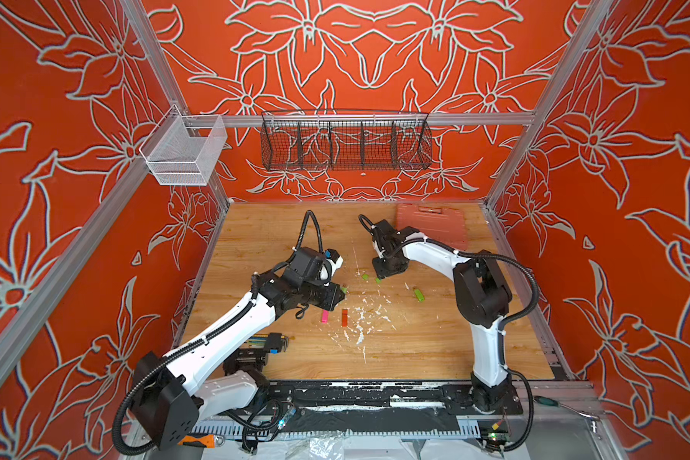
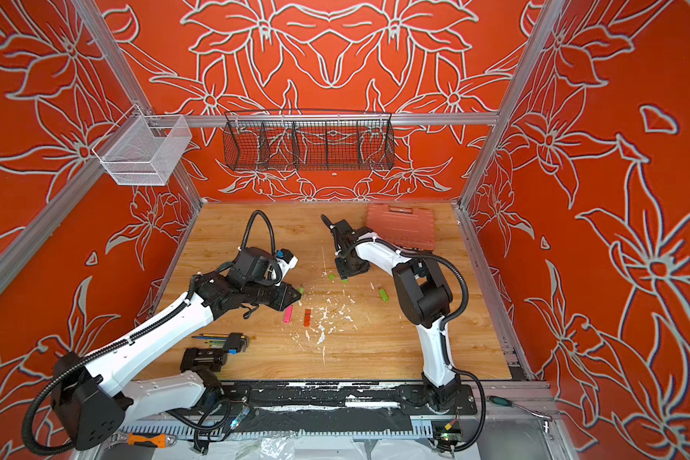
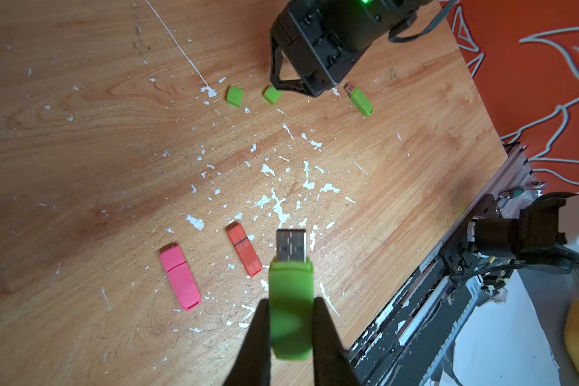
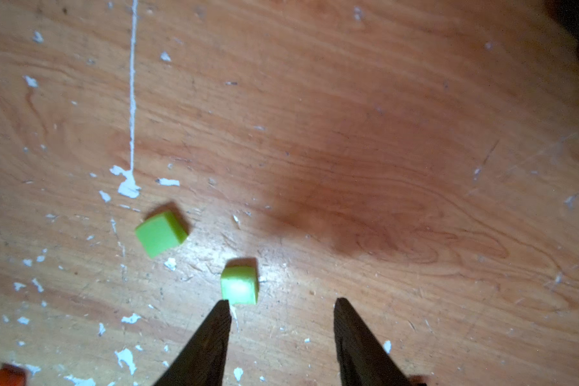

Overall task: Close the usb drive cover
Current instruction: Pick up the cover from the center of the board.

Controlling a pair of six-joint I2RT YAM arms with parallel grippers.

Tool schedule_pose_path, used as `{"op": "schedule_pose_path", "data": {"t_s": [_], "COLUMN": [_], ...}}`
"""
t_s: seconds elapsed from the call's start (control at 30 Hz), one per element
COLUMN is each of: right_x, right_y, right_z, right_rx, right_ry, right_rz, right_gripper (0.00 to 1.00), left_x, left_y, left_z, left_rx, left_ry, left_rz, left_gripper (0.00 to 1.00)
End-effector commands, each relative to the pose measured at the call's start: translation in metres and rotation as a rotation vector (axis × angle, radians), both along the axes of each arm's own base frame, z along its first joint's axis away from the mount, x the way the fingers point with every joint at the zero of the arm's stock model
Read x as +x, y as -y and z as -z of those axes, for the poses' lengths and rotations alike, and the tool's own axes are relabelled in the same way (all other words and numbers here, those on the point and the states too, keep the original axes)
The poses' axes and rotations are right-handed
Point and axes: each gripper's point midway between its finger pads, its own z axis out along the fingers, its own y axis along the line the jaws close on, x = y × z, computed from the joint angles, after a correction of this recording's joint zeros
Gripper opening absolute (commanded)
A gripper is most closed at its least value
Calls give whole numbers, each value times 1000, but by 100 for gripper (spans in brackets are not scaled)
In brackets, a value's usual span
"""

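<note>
My left gripper (image 3: 291,300) is shut on a green usb drive (image 3: 291,320), held above the table with its bare metal plug (image 3: 291,245) pointing away from the fingers. Two loose green covers lie on the wood. One cover (image 4: 161,234) lies farther off, and the nearer cover (image 4: 239,284) sits just past one fingertip (image 4: 226,305) of my right gripper (image 4: 283,300). That gripper is open, low over the table, with nothing between its fingers. In a top view both covers (image 1: 364,276) (image 1: 378,280) lie beside the right gripper (image 1: 387,271).
Another uncapped green drive (image 3: 361,101) lies beyond the right gripper. A pink drive (image 3: 180,282) and an orange drive (image 3: 244,250) lie capped below my left gripper. A reddish tool case (image 1: 431,223) sits at the back right. Pencils and hex keys (image 1: 271,341) lie at the front left.
</note>
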Motion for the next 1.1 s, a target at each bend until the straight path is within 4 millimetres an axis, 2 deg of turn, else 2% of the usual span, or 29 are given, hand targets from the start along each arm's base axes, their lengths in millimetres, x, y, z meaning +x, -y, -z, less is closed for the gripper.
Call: {"op": "schedule_pose_path", "data": {"t_s": [0.0,0.13,0.5,0.7,0.83,1.07], "right_x": [-5,-7,-8,-10,-10,-11], "right_y": [-6,-12,-6,-8,-8,-5], "right_z": [2,10,26,33,35,32], "right_rx": [-53,-85,-145,-133,-125,-90], "right_ry": [-28,-50,-84,-100,-105,-99], "right_rz": [-45,-67,-79,-83,-79,-61], "right_gripper": [52,51,48,39,36,28], "left_x": [1,2,3,3,4,6], "left_y": [1,1,2,2,1,5], "left_z": [-2,-1,0,0,0,-3], "left_rx": [-29,-27,-34,-32,-29,-43], "left_ry": [-1,0,-1,-3,0,9], "left_rz": [-1,4,11,14,12,19], "left_gripper": [17,17,18,18,18,18]}}
